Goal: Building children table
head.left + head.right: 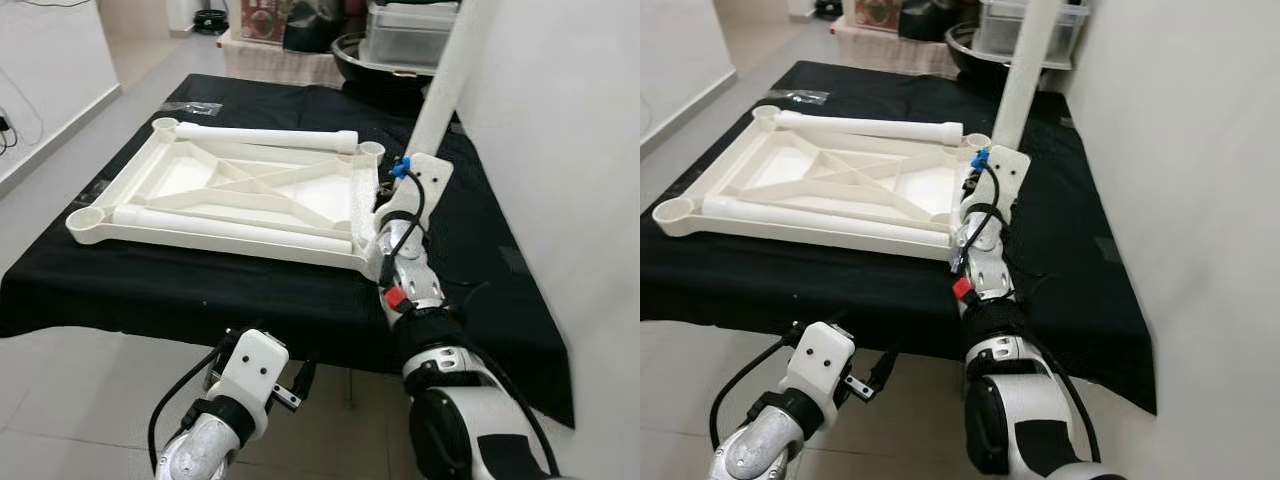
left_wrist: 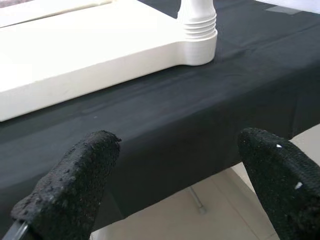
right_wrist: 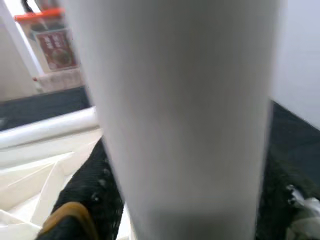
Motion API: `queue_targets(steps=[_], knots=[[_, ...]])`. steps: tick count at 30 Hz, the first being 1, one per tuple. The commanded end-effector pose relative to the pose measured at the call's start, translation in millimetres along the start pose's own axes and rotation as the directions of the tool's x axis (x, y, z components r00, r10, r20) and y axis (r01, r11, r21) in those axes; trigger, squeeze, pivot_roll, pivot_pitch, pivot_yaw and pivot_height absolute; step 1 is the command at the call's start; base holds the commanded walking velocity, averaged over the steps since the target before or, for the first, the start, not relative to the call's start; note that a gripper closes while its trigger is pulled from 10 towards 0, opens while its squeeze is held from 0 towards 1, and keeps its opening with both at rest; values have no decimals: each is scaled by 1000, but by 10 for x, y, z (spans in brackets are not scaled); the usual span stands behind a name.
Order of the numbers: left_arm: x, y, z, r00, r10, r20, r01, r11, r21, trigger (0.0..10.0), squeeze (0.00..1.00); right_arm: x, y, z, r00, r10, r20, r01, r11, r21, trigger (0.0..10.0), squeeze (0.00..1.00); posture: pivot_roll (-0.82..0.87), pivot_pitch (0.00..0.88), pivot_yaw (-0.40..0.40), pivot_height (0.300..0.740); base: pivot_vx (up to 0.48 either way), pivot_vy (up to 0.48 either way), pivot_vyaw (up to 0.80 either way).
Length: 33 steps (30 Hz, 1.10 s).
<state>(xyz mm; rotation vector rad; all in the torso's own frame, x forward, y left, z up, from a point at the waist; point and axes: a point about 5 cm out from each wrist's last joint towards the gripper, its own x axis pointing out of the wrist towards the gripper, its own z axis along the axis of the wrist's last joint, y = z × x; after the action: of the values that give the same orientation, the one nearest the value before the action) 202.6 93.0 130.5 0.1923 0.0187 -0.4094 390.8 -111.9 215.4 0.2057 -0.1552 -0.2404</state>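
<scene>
While my right gripper (image 1: 400, 215) sits at the near right corner of the upturned white tabletop (image 1: 225, 195), I see its black fingers (image 3: 85, 195) closed around a white table leg (image 1: 447, 75) that stands upright in that corner's socket. Relative to the tabletop, which lies on a black-covered table (image 1: 150, 285), two more legs (image 1: 280, 137) lie flat along its far and near edges. My left gripper (image 2: 175, 185) hangs below the tabletop's near edge, fingers spread wide and holding nothing.
</scene>
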Motion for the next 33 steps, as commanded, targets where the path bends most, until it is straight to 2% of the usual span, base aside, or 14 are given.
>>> queue_targets(steps=[1,5,10,11,12,14,16,17,19,20,24,29,30,33], knots=[[4,-18,-32,1000,-13,-9,13,1000,3,10000,0,35,-57,148,998,30,64,-31,999,14,10000,0,143,40,-107,740,0,0,0],[15,-21,-28,1000,-13,-6,13,1000,1,10000,0,101,-95,223,963,257,77,-262,964,54,10000,0,139,43,-106,740,0,0,0],[39,-23,-21,1000,-13,-2,13,1000,0,10000,0,122,-243,184,734,680,8,-675,727,122,10000,0,138,43,-110,740,0,0,0],[39,-23,-21,1000,-13,-2,13,1000,0,10000,0,122,-243,184,734,680,8,-675,727,122,10000,0,138,43,-110,740,0,0,0],[44,-23,-21,1000,-12,-1,12,1000,0,10000,0,75,-250,166,597,802,-21,-791,593,154,10000,0,140,44,-112,740,0,0,0],[44,-23,-21,1000,-12,-1,12,1000,0,10000,0,75,-250,166,597,802,-21,-791,593,154,10000,0,140,44,-112,740,0,0,0],[47,-25,-21,1000,-12,1,12,1000,1,10000,0,17,-218,148,470,881,-60,-868,473,152,10000,0,145,46,-117,740,0,0,0],[47,-25,-21,1000,-12,1,12,1000,1,10000,0,17,-218,148,470,881,-60,-868,473,152,10000,0,145,46,-117,740,0,0,0],[45,-26,-16,1000,-9,2,9,1000,1,10000,0,-154,-108,117,188,976,-111,-967,204,154,10000,0,152,50,-122,740,0,0,0],[44,-26,-13,1000,-7,2,7,1000,0,10000,0,-205,-64,97,104,986,-133,-980,124,154,10000,0,153,51,-123,740,0,0,0],[37,-22,-7,1000,-4,3,4,1000,0,10000,0,-245,84,65,-10,984,-178,-990,15,139,10000,0,158,55,-126,740,0,0,0],[37,-19,-9,1000,-2,1,2,1000,-1,10000,0,-252,161,70,-52,982,-182,-990,-27,138,10000,0,158,55,-126,740,0,0,0],[35,-24,-6,1000,-2,2,2,1000,-1,10000,0,-237,185,79,-42,983,-177,-989,-16,144,0,0,160,60,-133,740,0,0,0],[35,-30,-2,1000,-3,2,3,1000,-1,10000,0,-185,220,88,39,984,-174,-992,58,108,0,0,161,59,-134,740,0,0,0]])
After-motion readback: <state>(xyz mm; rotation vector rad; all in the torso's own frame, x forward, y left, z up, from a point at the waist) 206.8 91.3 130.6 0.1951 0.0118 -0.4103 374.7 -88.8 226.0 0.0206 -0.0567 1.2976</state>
